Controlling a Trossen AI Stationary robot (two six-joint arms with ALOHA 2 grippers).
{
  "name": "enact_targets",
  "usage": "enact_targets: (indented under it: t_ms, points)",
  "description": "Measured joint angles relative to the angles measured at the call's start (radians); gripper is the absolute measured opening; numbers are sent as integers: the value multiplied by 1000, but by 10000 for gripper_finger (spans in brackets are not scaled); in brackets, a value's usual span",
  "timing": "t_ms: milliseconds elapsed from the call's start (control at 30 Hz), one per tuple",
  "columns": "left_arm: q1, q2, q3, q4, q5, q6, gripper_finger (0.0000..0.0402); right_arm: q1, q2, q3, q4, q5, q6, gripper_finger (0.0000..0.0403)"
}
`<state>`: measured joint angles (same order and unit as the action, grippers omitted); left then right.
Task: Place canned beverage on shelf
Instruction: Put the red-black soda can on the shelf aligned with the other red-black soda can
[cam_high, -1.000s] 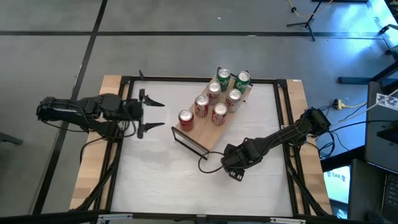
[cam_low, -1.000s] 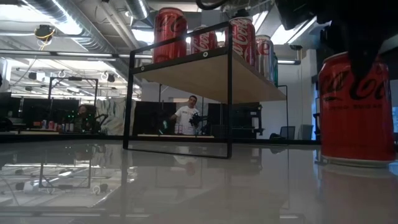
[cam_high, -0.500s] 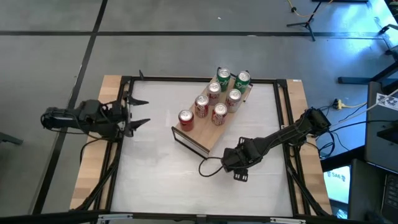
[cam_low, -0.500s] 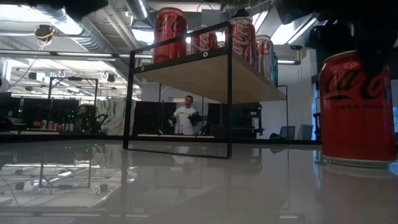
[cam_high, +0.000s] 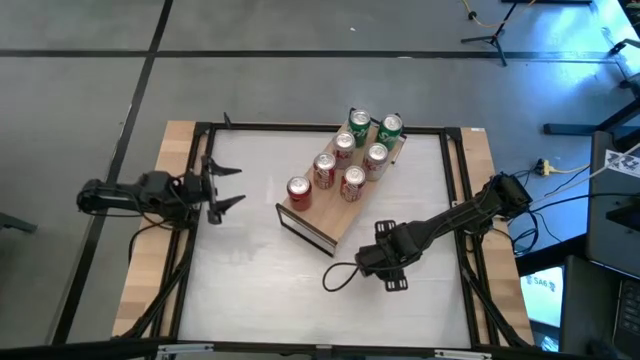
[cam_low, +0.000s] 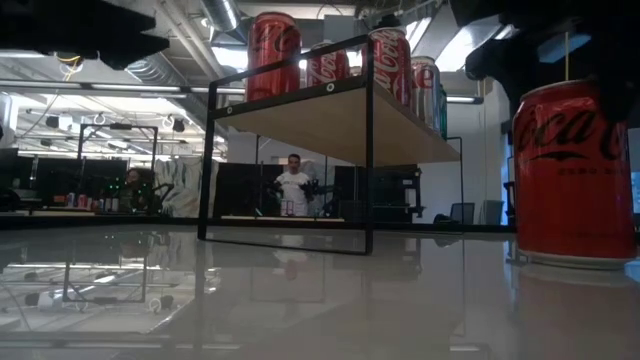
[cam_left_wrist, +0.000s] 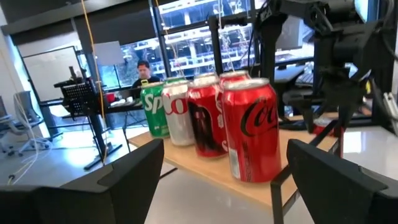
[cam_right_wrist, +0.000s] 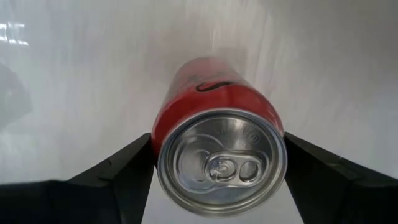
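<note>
A red canned beverage stands upright on its base on the white table, near the right. My right gripper points straight down over it and hides it in the high view. It is closed on the can, with a finger on each side of the can's top. The shelf stands on its dark frame legs at the table's middle and carries several red, silver and green cans. My left gripper hangs open and empty at the table's left edge, pointing level at the shelf.
A black cable loop hangs from my right gripper. Black rails and wooden strips border the table. Bare white table lies along the near side. A person stands far off in the room behind.
My left gripper has drawn back toward the table's left edge and sunk, still open and empty. My right gripper has turned about its downward axis above the can without shifting place. The can has turned with it on the table.
</note>
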<state>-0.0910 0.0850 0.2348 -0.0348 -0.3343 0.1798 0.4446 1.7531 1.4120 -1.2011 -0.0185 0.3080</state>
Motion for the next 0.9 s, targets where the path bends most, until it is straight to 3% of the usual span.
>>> enact_targets:
  t_ms: [333, 633, 900]
  points:
    - [0, -83, -97, 0, -48, 7, 330, 0, 0, 0, 0, 8, -213, 300]
    - [1, -83, -135, -1, -43, 6, 330, 0, 1, 0, 4, 44, -444, 301]
    - [1, -83, -189, 0, -42, -20, 330, 0, 1, 0, 5, 47, -451, 301]
